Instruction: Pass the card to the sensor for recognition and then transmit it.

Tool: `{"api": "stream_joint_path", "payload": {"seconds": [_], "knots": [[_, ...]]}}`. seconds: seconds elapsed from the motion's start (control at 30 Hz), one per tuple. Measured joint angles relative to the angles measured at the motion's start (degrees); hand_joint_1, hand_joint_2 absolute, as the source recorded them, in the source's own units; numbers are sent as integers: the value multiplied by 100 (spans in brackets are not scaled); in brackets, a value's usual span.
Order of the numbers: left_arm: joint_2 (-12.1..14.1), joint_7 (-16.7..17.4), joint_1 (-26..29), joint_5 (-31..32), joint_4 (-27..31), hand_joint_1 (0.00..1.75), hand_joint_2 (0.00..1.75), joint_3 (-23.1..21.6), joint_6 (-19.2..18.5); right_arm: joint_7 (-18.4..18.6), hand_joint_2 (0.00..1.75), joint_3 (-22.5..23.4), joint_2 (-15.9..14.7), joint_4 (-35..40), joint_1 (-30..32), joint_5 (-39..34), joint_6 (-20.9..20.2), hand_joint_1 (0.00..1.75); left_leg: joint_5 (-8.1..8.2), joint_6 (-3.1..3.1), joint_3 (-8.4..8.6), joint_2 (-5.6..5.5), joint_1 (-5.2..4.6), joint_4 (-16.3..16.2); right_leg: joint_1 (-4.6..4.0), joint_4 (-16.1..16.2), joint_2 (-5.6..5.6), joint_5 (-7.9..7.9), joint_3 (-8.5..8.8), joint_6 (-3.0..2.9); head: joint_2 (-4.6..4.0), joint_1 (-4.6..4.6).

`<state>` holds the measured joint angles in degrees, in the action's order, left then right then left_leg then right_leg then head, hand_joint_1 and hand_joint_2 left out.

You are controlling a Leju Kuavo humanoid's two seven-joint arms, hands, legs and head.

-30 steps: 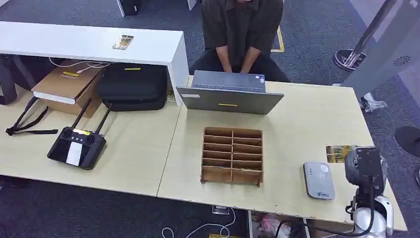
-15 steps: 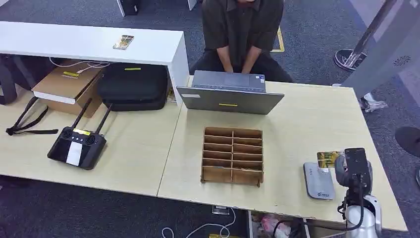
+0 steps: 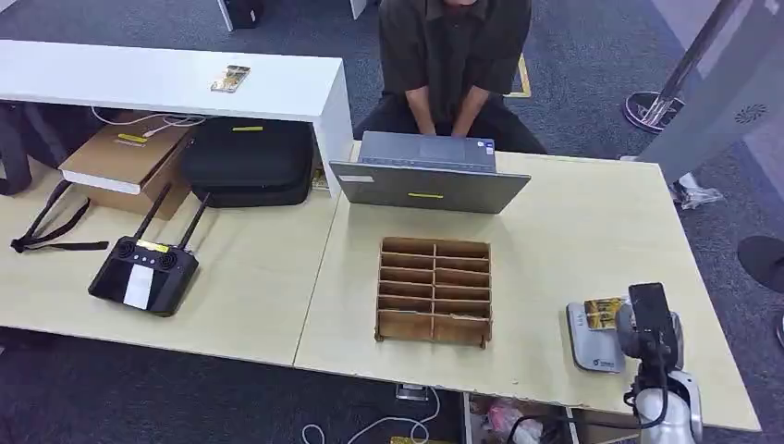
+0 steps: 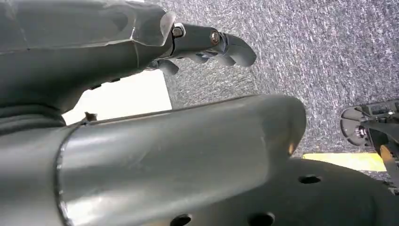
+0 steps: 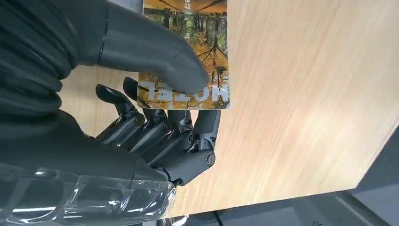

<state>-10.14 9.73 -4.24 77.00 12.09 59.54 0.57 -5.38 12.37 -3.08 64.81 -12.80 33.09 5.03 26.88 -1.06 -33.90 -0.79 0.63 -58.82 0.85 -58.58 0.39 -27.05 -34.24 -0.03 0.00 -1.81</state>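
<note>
The card (image 5: pixel 188 52), judged thin, stiff and slippery, is pinched flat by the right robot hand (image 5: pixel 155 108) over the sensor (image 3: pixel 592 338); the left robot hand (image 4: pixel 207 44) is open and empty

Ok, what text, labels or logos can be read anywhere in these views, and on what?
Autumn-forest printed card, pinched by the right hand: large white letters, turned and partly under the thumb, not surely readable.
Grey card sensor: blue logo and marks, too small to read.
Grey laptop: stickers, too small to read.
Black remote controller: white label, blurred.
</note>
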Motion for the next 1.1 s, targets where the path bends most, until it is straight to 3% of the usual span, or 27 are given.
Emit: {"api": "stream_joint_path", "payload": {"seconds": [0.27, 1.1], "knots": [[7, -2, 1, -44, 0, 0, 0, 59, 13, 256, 175, 153, -116, 7, 151, 308, -124, 175, 1, 0, 1, 0, 0, 0, 0, 0, 0, 0, 0, 0, 0, -2], [7, -66, 0, -2, 0, 0, 0, 61, 37, 155, 175, 295, -138, 686, 722, 182, -378, 175, 1, 0, 1, 1, 0, 0, 0, 0, 0, 0, 1, 0, 0, -2]]}}
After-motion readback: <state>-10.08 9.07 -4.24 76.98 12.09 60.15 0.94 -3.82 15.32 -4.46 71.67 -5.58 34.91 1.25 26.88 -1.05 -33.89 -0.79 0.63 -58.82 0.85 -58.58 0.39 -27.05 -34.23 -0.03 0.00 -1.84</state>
